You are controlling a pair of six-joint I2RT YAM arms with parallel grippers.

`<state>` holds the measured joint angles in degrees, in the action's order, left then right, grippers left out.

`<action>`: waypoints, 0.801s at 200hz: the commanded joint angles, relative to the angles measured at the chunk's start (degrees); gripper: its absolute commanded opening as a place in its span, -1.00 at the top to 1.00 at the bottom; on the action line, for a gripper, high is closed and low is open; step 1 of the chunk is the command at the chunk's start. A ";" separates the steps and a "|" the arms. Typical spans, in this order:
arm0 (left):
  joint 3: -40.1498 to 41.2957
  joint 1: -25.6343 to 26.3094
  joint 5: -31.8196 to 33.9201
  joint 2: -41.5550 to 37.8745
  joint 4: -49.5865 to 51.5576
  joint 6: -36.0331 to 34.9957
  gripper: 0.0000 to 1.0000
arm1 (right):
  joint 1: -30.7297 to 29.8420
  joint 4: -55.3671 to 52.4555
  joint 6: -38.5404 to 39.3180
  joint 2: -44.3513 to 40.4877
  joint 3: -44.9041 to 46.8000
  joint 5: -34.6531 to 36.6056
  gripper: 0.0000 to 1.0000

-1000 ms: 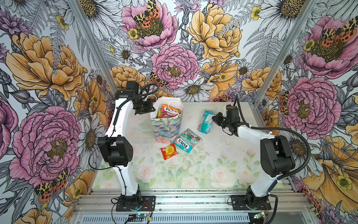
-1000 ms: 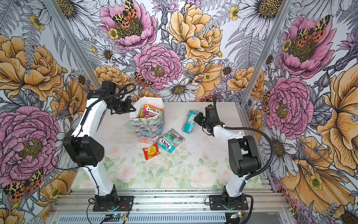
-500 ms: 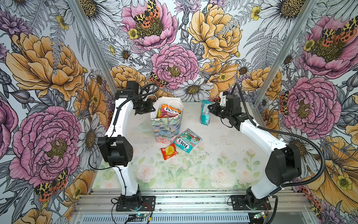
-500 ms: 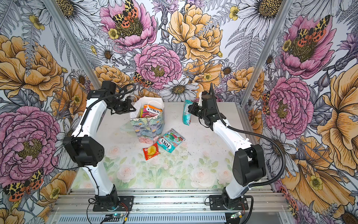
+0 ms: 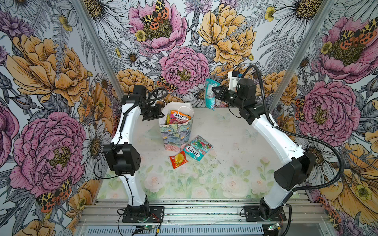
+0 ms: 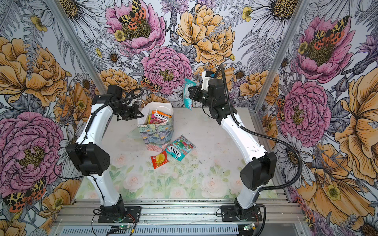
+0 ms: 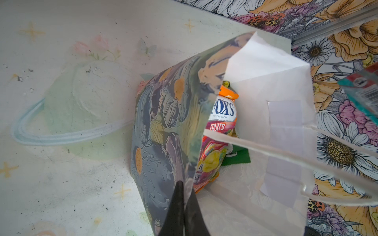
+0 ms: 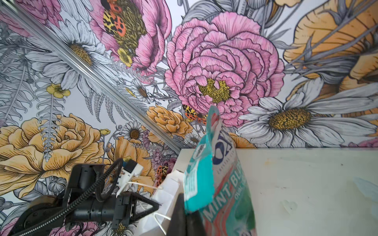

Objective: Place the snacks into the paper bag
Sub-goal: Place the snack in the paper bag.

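The paper bag stands upright at mid-table, mouth open. My left gripper is shut on its rim at the left side. Inside the paper bag sit an orange FOX'S packet and a green one. My right gripper is shut on a teal mint packet, which hangs in the air right of and behind the bag. A teal FOX'S packet and a small red packet lie in front of the bag.
The flowered back wall stands close behind the held packet. Aluminium corner posts frame the cell. The left arm's elbow sticks out at the left of the table, whose top carries a pale flower print.
My right arm has lifted the teal mint packet off the table, up and back. It now hangs higher and nearer the bag's side. The left gripper and the bag have not moved.
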<state>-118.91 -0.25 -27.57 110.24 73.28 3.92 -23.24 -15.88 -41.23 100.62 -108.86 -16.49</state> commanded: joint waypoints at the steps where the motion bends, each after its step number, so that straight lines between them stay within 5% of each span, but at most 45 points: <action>1: -0.39 0.21 -1.95 -1.51 0.90 -0.54 1.00 | -1.22 0.38 1.58 3.71 -6.51 0.73 1.00; 98: -0.23 0.25 -2.18 -1.51 0.82 -0.67 1.00 | -6.58 -5.56 2.37 22.78 -38.29 0.41 1.00; 160: -0.12 0.25 -2.23 -1.59 0.82 -0.68 1.00 | -9.96 -5.52 1.83 27.39 -42.77 -1.30 1.00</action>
<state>-118.91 -0.25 -27.73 110.24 73.28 3.92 -31.99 -23.18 -39.55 126.74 -149.23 -16.38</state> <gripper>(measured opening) 0.043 0.042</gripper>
